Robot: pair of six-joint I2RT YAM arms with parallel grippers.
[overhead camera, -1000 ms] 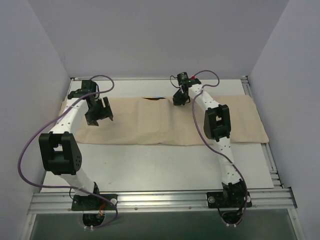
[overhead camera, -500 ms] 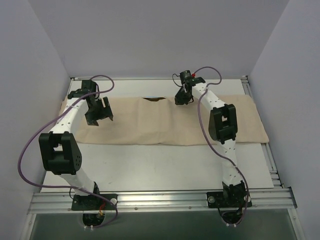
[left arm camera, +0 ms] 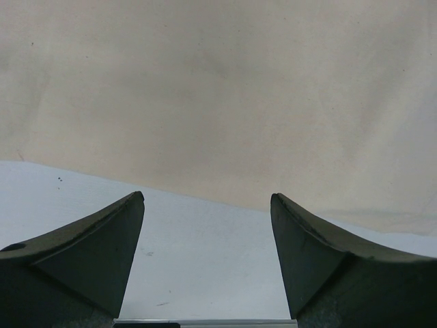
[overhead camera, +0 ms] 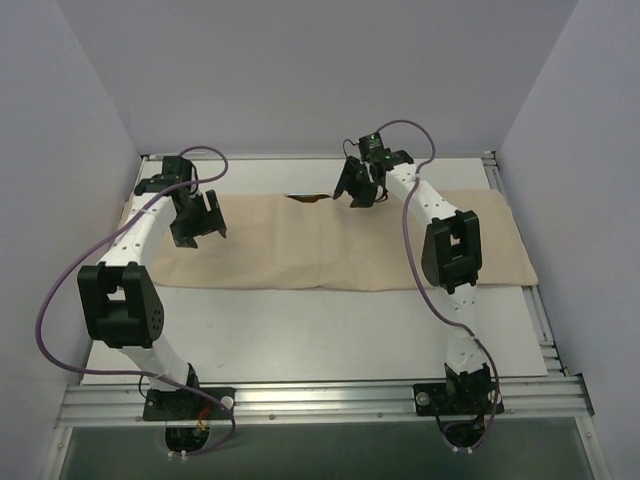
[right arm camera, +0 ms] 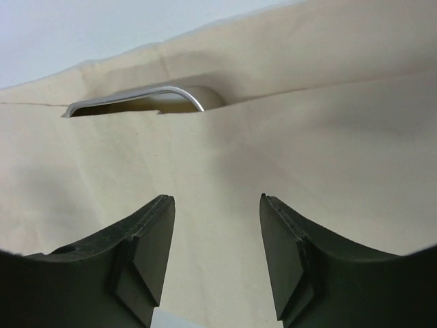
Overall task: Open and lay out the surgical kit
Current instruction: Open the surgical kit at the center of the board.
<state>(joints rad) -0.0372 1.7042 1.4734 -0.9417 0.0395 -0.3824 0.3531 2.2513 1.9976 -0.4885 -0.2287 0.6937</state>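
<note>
Cloth (overhead camera: 300, 245) covers the tray (right arm camera: 123, 96) but for one rim, so both my jaws hang open above it, gripping nothing.

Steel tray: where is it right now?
Top view: the steel tray peeks out under the cloth wrap, far edge, just left of the right gripper.
</note>
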